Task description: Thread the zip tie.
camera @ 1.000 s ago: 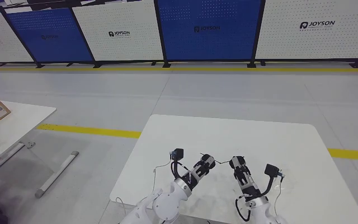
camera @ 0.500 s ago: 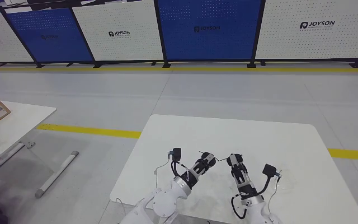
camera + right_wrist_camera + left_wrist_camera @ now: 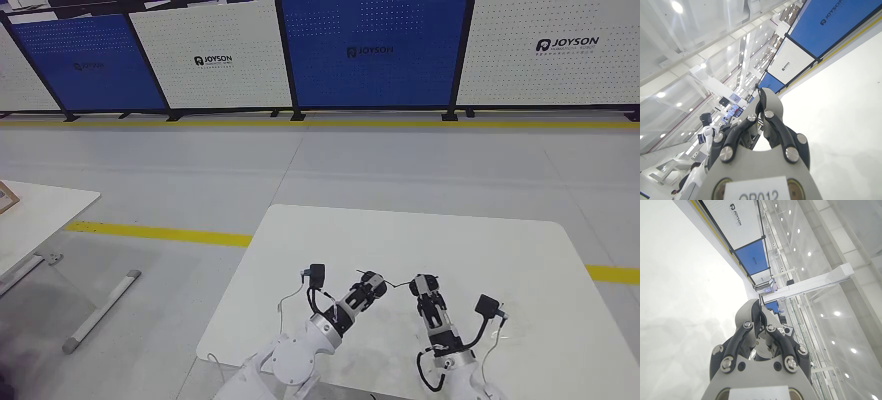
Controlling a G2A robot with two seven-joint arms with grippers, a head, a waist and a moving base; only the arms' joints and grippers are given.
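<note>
The right pincer point(image 3: 762, 95) is squeezed tight on the thin black zip tie point(image 3: 757, 87). One end of the tie pokes out past the tips. The left pincer point(image 3: 759, 306) is squeezed tight on it too. The tie runs between both pincers, over the white counter point(image 3: 450, 240).
</note>
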